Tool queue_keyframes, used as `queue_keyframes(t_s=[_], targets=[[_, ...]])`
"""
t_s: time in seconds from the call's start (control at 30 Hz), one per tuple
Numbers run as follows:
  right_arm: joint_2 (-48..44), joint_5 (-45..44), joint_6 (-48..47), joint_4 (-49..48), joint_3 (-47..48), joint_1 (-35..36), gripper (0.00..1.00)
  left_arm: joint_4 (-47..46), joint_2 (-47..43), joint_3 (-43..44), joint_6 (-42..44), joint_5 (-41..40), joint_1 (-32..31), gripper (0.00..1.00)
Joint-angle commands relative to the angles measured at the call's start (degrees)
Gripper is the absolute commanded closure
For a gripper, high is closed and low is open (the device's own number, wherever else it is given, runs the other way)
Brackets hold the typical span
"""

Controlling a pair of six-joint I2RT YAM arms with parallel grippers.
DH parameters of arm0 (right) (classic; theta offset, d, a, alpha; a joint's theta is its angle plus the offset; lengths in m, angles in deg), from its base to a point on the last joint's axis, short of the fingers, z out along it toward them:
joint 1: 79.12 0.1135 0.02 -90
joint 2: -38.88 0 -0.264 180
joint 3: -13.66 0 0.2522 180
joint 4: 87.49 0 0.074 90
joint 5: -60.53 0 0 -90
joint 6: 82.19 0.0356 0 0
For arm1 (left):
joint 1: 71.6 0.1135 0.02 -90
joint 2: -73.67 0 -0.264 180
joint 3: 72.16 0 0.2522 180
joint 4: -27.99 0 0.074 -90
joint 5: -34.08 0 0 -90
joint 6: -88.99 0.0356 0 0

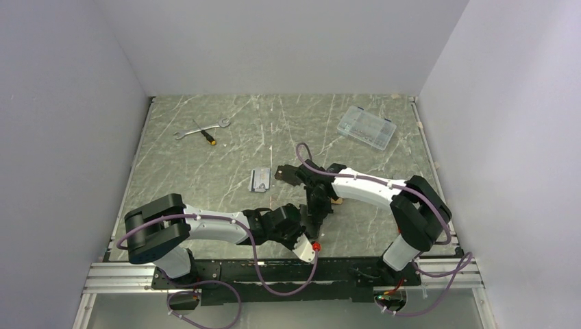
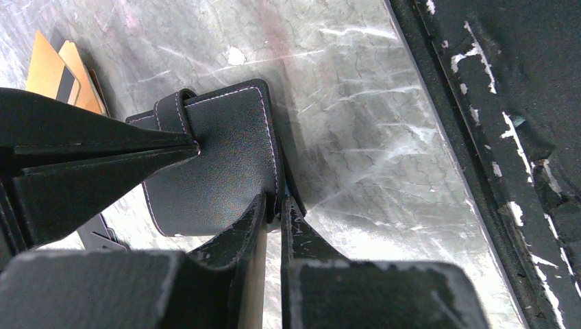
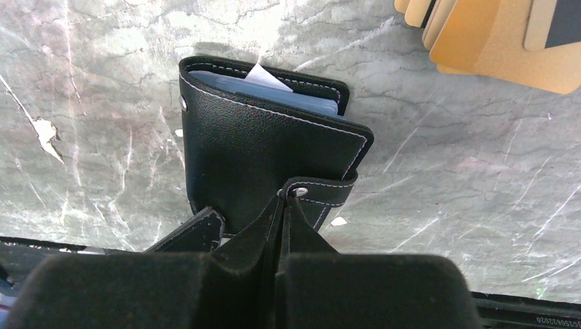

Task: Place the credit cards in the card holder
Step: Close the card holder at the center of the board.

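- The card holder (image 3: 267,157), a small black folding wallet with white stitching, lies on the marbled grey-green table (image 1: 226,157) close to the near edge, about midway along it, between the two arms.
- Its cover is nearly shut. Pale blue-grey lining and a white paper slip (image 3: 264,74) show along the side away from the right wrist camera.
- The right gripper (image 3: 284,202) is clenched on the wallet's tab (image 3: 325,193), its fingertips meeting right at the silver snap button (image 3: 299,192).
- The left gripper (image 2: 274,209) is clamped on the wallet's stitched edge, one finger on each face of the cover. In the left wrist view the right gripper's fingers come in from the left onto the tab.
- The credit cards (image 3: 493,48) lie in a loose fanned stack on the table just beyond the wallet, apart from it and outside it. They are orange-tan, and one shows a black magnetic stripe (image 2: 65,82).
- A small flat grey piece (image 1: 260,179) and a flat black piece (image 1: 284,173) lie near the table's middle, just beyond the grippers.
- A wrench (image 1: 185,133) and a screwdriver (image 1: 209,138) lie crossed toward the far left corner.
- A clear plastic organiser box (image 1: 366,127) sits toward the far right corner.
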Motion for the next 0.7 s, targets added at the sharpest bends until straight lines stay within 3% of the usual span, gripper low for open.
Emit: queue_keyframes(t_s=[0.0, 0.67], targets=[[1.93, 3.40, -2.38, -0.99, 1.97, -0.93, 1.00, 6.24, 3.78, -1.45, -0.38, 1.08, -0.11, 0.90], [8.34, 10.66, -6.98, 0.57, 4.53, -6.65, 1.00, 6.88, 3.34, -1.54, 0.27, 0.93, -0.73, 0.92]])
